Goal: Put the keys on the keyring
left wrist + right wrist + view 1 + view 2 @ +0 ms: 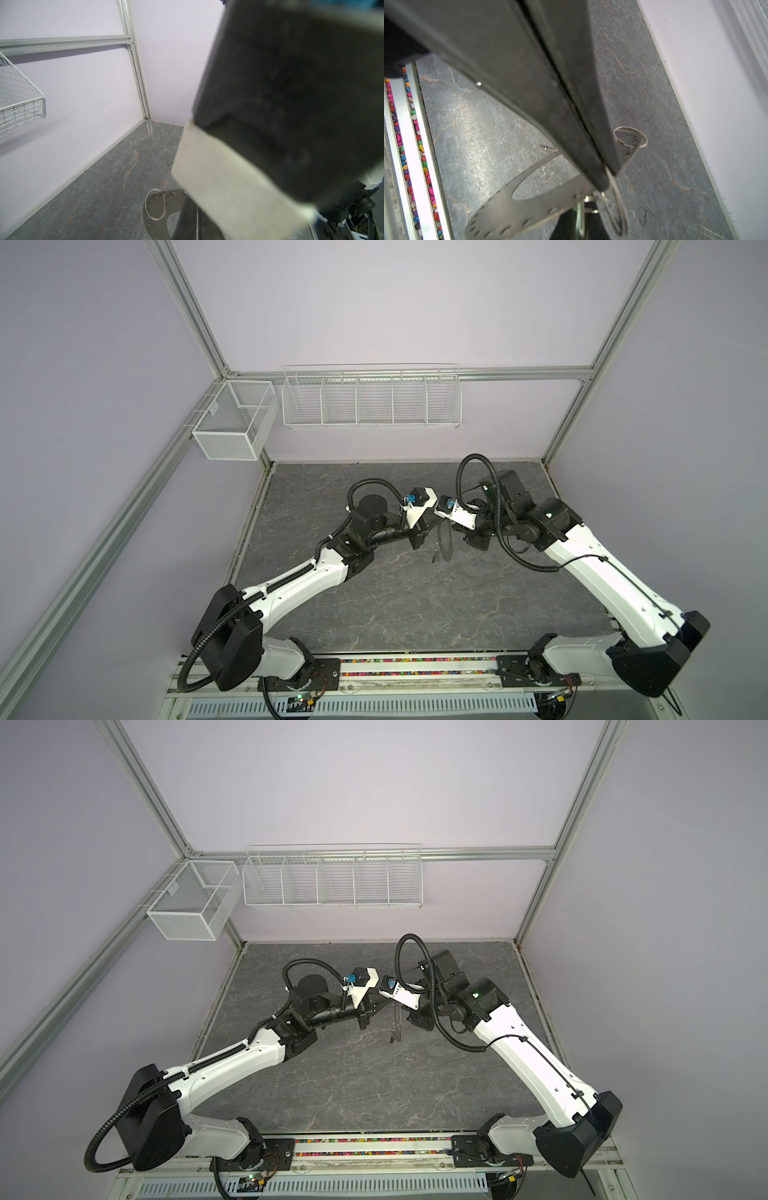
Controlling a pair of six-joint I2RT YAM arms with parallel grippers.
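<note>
Item: keyring (500,209), upright above the desk (415,605), gripped by our left end effector (432,533). Our right end effector (605,182) is closed, pinching a thin wire loop (617,207) beside it.

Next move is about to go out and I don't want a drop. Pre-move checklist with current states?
1. Left claw shut on keyring: ok.
2. Right claw shut on wire ring: ok.
3. Keyring off the table, on edge between the claws: ok.
4. Second wire ring hooked on the keyring rim: ok.
5. Keys threaded: cannot tell. A dangling piece under the keyring is too small to identify.
</note>
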